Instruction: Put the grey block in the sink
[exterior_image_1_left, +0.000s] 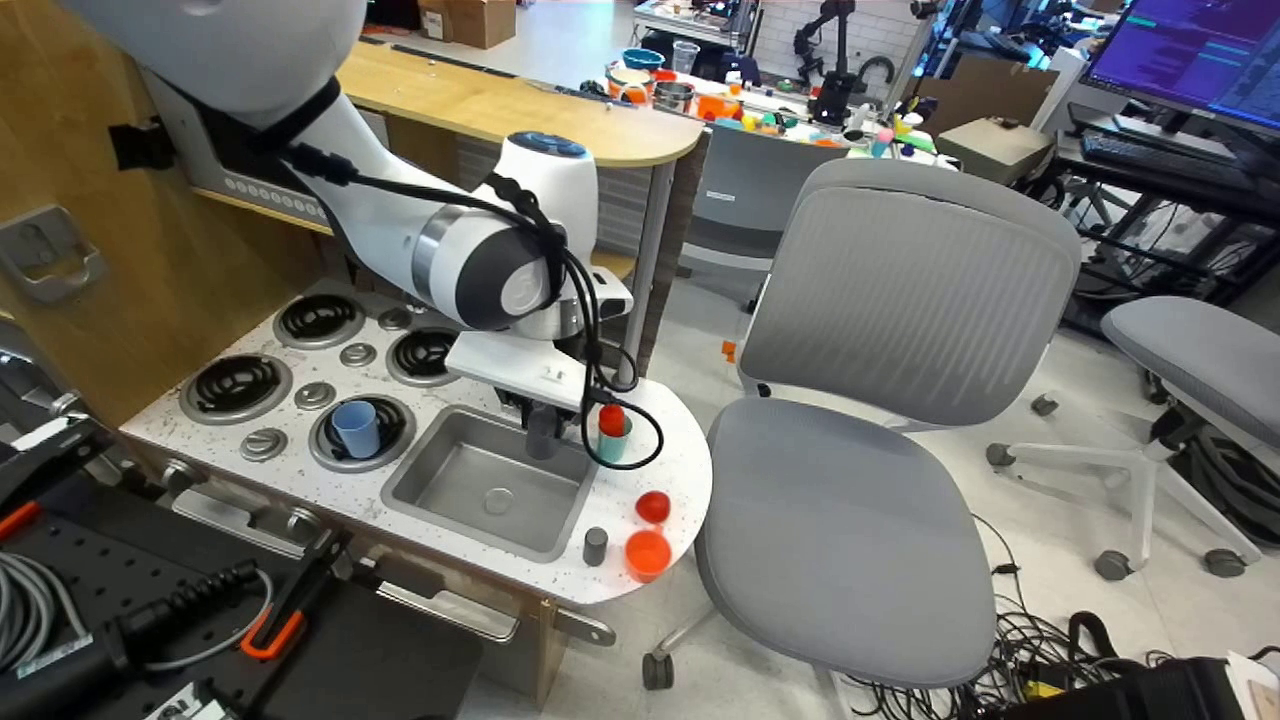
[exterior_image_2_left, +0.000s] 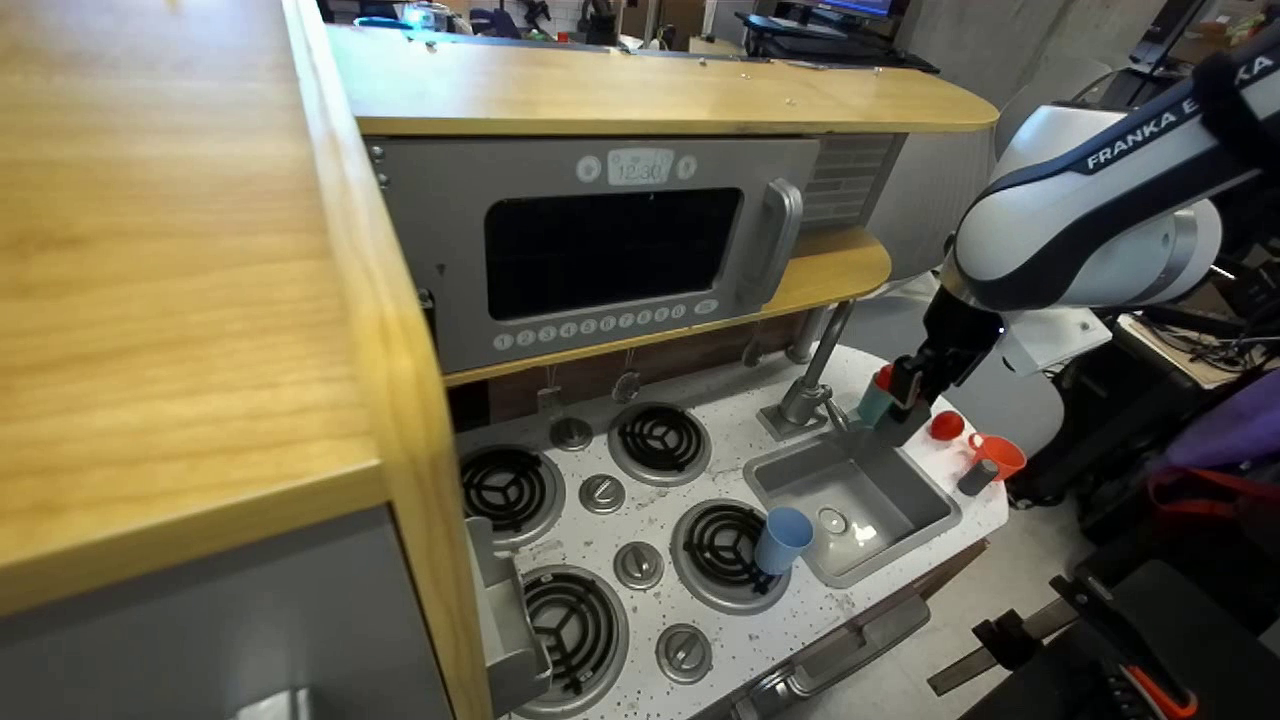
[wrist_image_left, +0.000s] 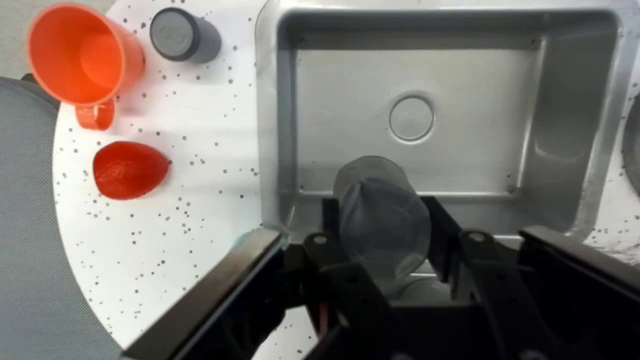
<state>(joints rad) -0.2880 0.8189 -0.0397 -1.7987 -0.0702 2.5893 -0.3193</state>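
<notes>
Wrist view, grey block (wrist_image_left: 383, 220), clasped in pincer (wrist_image_left: 382, 212)

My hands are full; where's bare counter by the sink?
Bare: between the sink and the red piece, and between that piece and the teal cup. Crowded: the corner with the orange cup and grey cylinder, and around the gripper.

My arm (exterior_image_1_left: 375, 215) is white and rounded, with a silver band (exterior_image_1_left: 432, 245) and a dark joint cap (exterior_image_1_left: 487, 285); black cables (exterior_image_1_left: 552, 240) run along it. White lettering (exterior_image_2_left: 1140, 138) on a dark stripe (exterior_image_2_left: 1078, 168) begins FRANKA. My pincer (wrist_image_left: 382, 220) is black, with pale screws (wrist_image_left: 476, 237).
</notes>
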